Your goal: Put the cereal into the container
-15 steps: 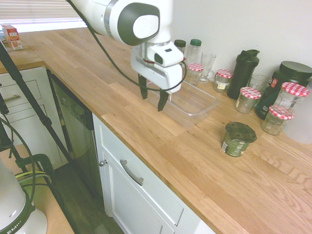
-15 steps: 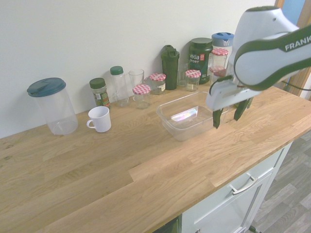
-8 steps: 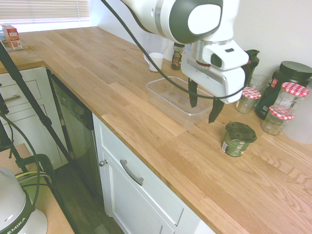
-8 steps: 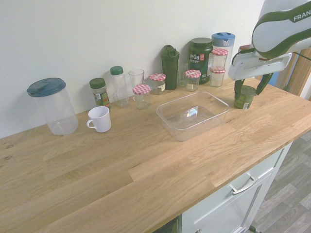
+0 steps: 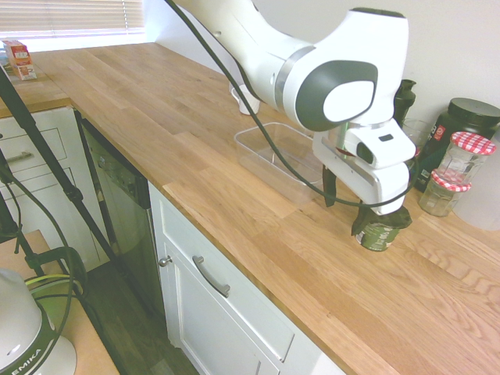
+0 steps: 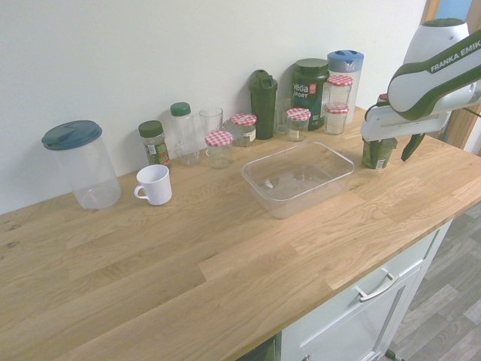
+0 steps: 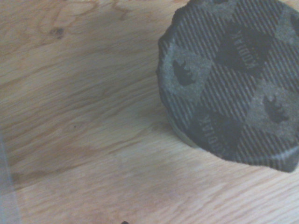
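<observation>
The cereal (image 5: 382, 227) is a squat green cup with a dark patterned lid, standing upright on the wooden counter to the right of the container (image 5: 282, 155). The container is a clear, shallow tub with nothing in it. My gripper (image 5: 344, 205) is open and low over the counter, right beside the cup on the container's side, one dark finger overlapping the cup's edge. In the second exterior view the cereal (image 6: 378, 153) shows between the fingers of the gripper (image 6: 388, 147), with the container (image 6: 298, 177) to its left. The wrist view shows the cereal lid (image 7: 233, 79) off to one side.
Glass jars with red-checked lids (image 5: 401, 158) (image 5: 444, 191), a black shaker bottle (image 5: 403, 95) and a dark tub (image 5: 467, 117) stand along the wall behind the cup. Further along are a white mug (image 6: 154, 184) and a blue-lidded canister (image 6: 81, 164). The counter's front edge (image 5: 234, 234) is close.
The arm swung from above the container over to the cereal and dropped lower beside it. The fingers stayed open; the cup and the container have not moved.
</observation>
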Tool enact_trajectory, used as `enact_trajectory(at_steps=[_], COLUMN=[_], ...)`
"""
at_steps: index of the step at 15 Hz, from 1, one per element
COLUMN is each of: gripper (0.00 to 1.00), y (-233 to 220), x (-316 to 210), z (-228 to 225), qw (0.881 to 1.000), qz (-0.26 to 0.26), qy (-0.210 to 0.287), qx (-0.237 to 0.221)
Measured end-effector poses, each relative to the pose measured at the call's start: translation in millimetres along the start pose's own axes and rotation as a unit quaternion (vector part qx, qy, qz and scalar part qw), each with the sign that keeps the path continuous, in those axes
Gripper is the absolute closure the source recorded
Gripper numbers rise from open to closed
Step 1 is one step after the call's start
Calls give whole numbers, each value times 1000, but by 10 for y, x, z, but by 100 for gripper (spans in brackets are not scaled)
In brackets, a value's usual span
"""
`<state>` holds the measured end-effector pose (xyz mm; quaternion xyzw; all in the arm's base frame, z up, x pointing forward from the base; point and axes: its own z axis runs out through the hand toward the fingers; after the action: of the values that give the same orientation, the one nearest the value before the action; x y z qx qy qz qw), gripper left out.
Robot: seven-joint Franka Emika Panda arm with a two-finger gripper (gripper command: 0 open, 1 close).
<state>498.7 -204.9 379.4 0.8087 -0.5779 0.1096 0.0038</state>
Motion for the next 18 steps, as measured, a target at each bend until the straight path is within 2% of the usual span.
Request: enact_trajectory(at_steps=[6, 12, 13, 18], gripper=[0, 0, 100, 100], y=[-167, -432, -459, -537], x=[200, 396, 431, 501], z=[400, 502, 522, 560], qw=[999, 997, 996, 996], qz=[47, 76, 79, 85], qy=[14, 24, 27, 29], qx=[2, 10, 9, 11])
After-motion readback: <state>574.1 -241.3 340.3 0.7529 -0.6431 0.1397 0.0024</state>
